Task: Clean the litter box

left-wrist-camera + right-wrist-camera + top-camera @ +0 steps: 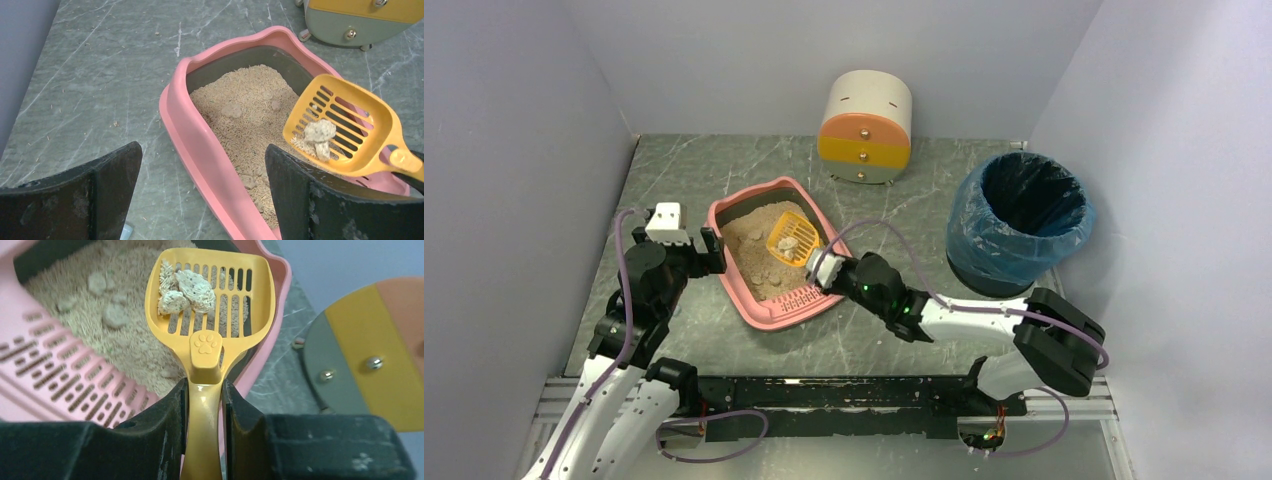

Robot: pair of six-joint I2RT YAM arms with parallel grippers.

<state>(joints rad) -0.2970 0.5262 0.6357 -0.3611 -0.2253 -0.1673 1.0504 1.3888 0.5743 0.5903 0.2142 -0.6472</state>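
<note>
Item: shallow pink plastic rectangular litter box (794,303) with rounded corners, standing on the grey marbled tabletop (684,170) near the middle of the top view and turned at an angle. Its slotted ledge sits at its 5 o'clock end, and it holds beige sandy litter (240,100) with several pale clumps lying on the surface. Tool: yellow-orange slotted plastic scoop (210,295) with a paw print on the neck, held above the litter toward the box's 3 o'clock rim and carrying a few pale lumps (187,290). Right claw (205,390): pinching the scoop's handle, at the box's 4 o'clock side. Left claw (202,150): fingers spread wide and holding nothing, just beside the box's 9 o'clock rim. Surroundings: a cream-and-orange round drawer unit (866,125) at 12 o'clock against the back wall, and a round bin with a blue liner (1021,222) at 3 o'clock. Both stand apart from the box.
</note>
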